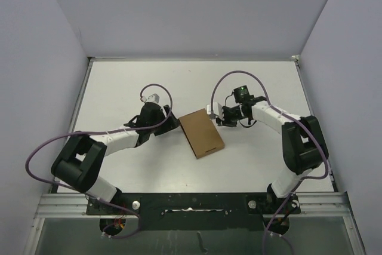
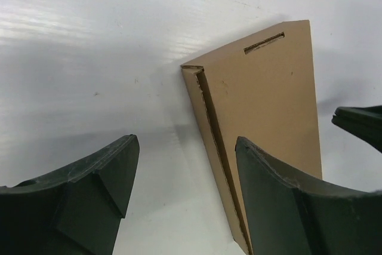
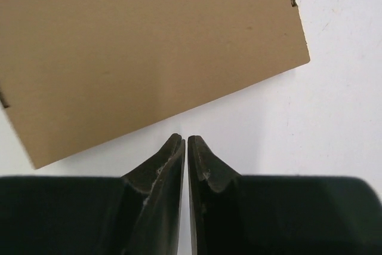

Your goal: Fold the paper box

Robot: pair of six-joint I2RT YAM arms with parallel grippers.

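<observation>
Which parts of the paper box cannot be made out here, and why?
- Left wrist view: the near end of the paper box, hidden behind a finger and cut by the bottom edge.
- Right wrist view: its far part, cut off by the top edge.
- Top view: its creases and tabs, too small.
- Every view: its underside, against the table.

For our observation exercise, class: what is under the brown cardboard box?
The box lies flat on the white table, and nothing sticks out past its visible edges. The patch of table directly beneath it is covered, so anything there cannot be seen.
</observation>
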